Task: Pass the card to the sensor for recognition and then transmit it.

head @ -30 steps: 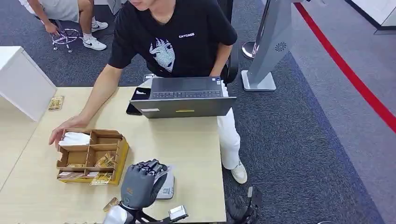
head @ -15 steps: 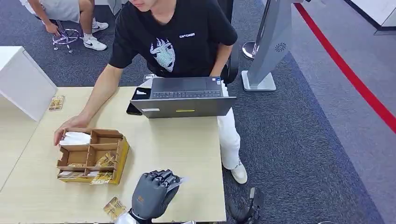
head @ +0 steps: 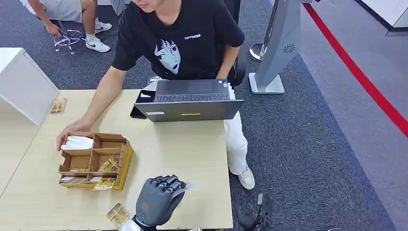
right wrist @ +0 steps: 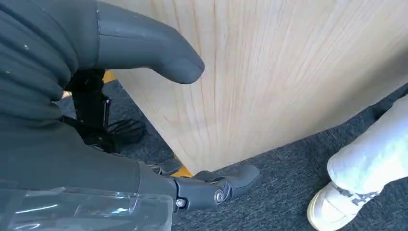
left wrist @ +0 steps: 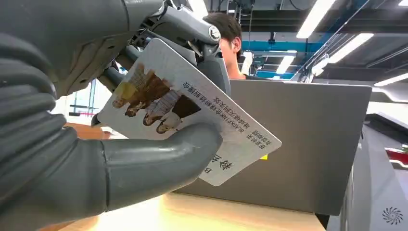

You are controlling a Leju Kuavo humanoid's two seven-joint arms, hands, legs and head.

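A pale wood-grain tabletop point(head: 192, 149) stands on dark grey carpet point(head: 308, 144) crossed by a red stripe point(head: 356, 72). The left hand point(head: 156, 199), at six o'clock, pinches a glossy rectangular card point(left wrist: 192, 110) between thumb and fingers, facing a grey laptop point(head: 192, 101). The right hand point(right wrist: 72, 86) hangs empty beside the table edge, fingers apart.

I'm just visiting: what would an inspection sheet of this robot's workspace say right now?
Surface: light wooden table, mostly bare near the middle.
Job's things: white printed card, held in the left hand.
Clutter: brown cardboard compartment box; grey laptop; loose patterned card.
Hands: left grips the card; right hand holds nothing, beside the table edge.
Cables: black ones near the table edge.
Surroundings: person in black T-shirt touching the box; grey carpet.
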